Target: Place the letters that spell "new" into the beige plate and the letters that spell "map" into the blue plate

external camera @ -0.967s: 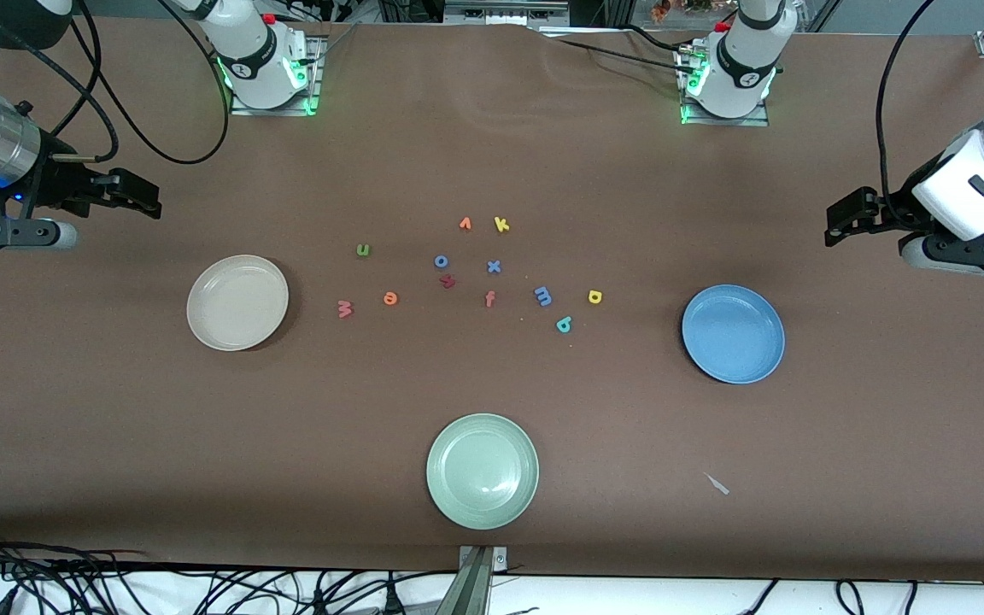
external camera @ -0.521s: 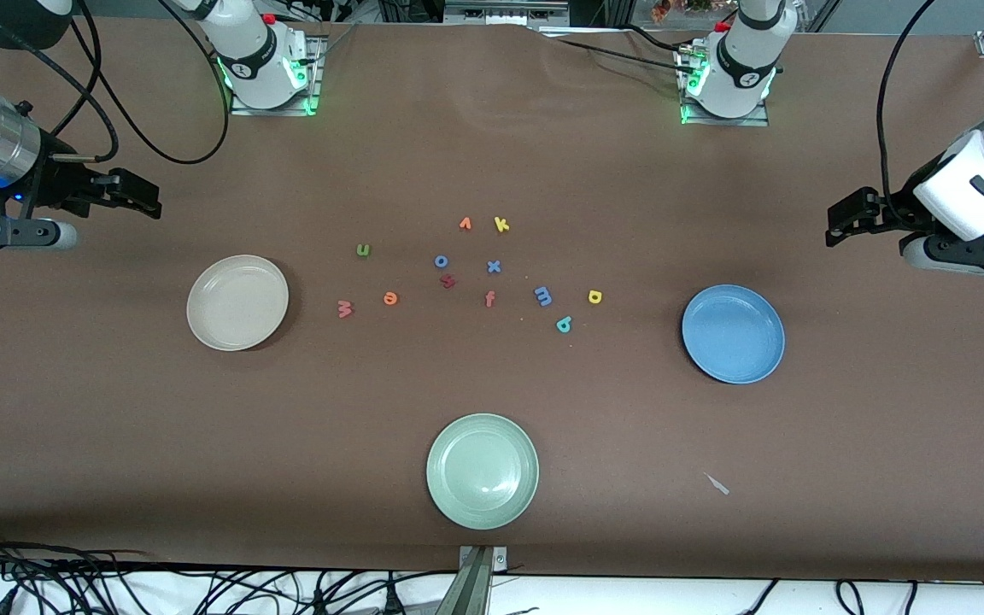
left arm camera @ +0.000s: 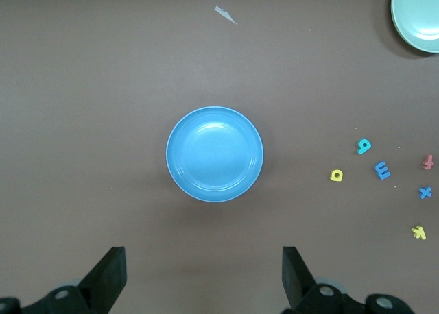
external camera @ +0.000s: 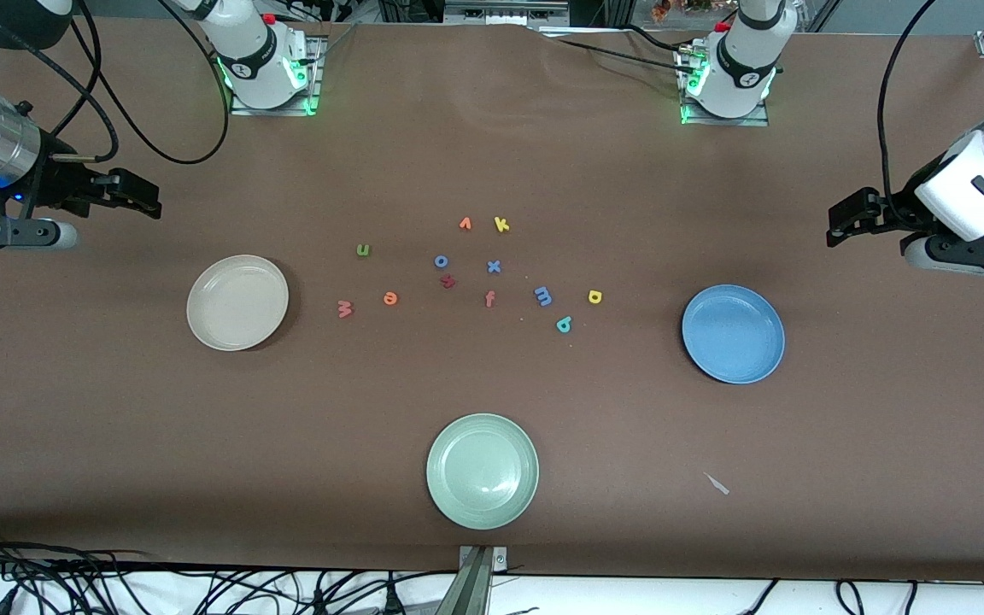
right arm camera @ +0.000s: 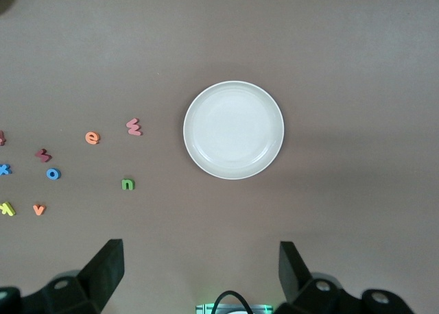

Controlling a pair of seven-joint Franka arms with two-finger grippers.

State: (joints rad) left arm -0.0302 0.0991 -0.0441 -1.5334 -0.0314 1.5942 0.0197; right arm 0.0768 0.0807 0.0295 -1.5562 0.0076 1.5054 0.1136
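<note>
on the table nothing has gone into a plate yet, so you have all six moves ahead of you. the beige plate (external camera: 237, 302) sits bare toward the right arm's end, and the blue plate (external camera: 733, 334) sits bare toward the left arm's end.

for "new", you'll find the w (external camera: 344, 308) closest to the beige plate, the e (external camera: 390, 298) just beside it toward the middle, and the n (external camera: 363, 250) farther from the front camera than both. for "map", the m (external camera: 543, 296), the a (external camera: 594, 296) and the p (external camera: 565, 324) lie in a loose cluster on the blue plate's side of the scatter, the p nearest the front camera.

leave the rest alone: the k (external camera: 501, 225), v (external camera: 465, 224), o (external camera: 442, 261), x (external camera: 494, 266), y (external camera: 448, 281) and f (external camera: 489, 299) are mixed in between the two groups (the f lies near the m, so mind that one). the green plate (external camera: 482, 471) takes nothing.

the right gripper (right arm camera: 199, 273) hangs over bare table near the beige plate, jaws spread wide and holding nothing. the left gripper (left arm camera: 204, 276) hangs likewise near the blue plate, jaws apart and free. by my reckoning each arm is well placed to start on its own word.
</note>
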